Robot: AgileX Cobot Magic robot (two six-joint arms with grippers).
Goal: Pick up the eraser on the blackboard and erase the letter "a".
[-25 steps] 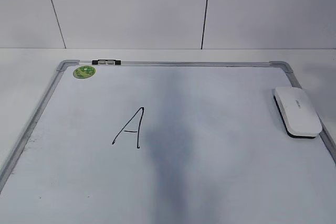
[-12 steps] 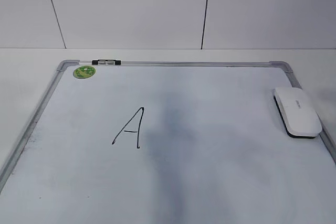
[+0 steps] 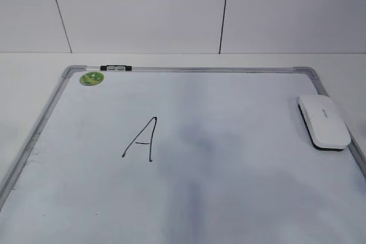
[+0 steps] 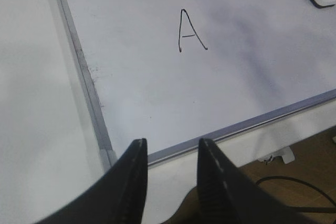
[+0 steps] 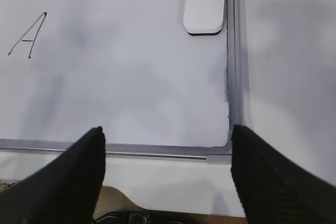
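Your right gripper (image 5: 167,174), jaws wide and empty, faces the eraser (image 5: 205,2) at 12 o'clock for pickup; your left gripper (image 4: 170,177) hangs narrow.

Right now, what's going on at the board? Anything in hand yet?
Nothing is held. The eraser lies flat at the right edge of the blackboard, untouched. The only writing visible is a capital A, unerased. Both arms hang back over the near edge: the right gripper is wide open, the left gripper is open more narrowly, both empty.
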